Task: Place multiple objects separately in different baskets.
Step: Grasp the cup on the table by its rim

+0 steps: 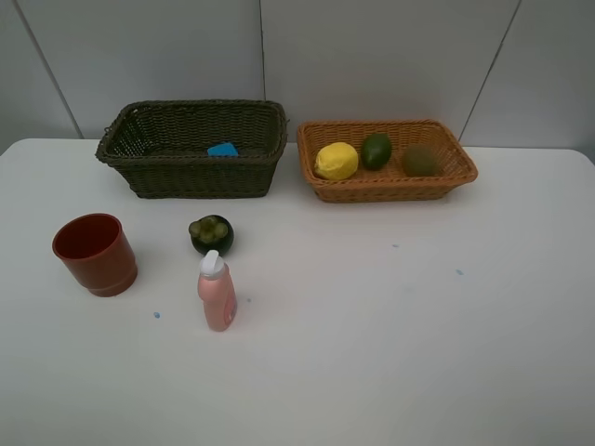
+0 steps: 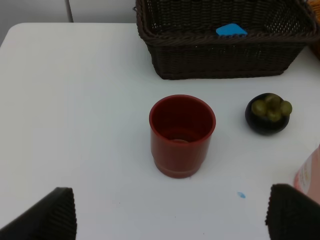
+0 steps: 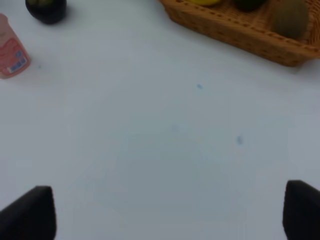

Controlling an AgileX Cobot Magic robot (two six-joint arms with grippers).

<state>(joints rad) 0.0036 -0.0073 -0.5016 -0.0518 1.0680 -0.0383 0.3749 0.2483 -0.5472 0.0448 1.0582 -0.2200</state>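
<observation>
The red cup [image 1: 95, 253], dark mangosteen [image 1: 211, 234] and upright pink bottle [image 1: 217, 292] stand on the white table at the left. The blue eraser [image 1: 223, 149] lies in the dark basket [image 1: 200, 177]. The lemon [image 1: 337, 161], lime [image 1: 376, 150] and kiwi [image 1: 420, 161] lie in the orange basket [image 1: 386, 190]. My left gripper [image 2: 172, 220] is open and empty, short of the cup [image 2: 182, 135]. My right gripper [image 3: 165, 212] is open and empty over bare table. Neither gripper shows in the exterior view. No white marker is in view.
The left wrist view also shows the mangosteen [image 2: 268, 113], the dark basket [image 2: 220, 55] and the eraser [image 2: 231, 30]. The right wrist view shows the bottle [image 3: 11, 50] and the orange basket [image 3: 235, 35]. A wall stands behind the baskets.
</observation>
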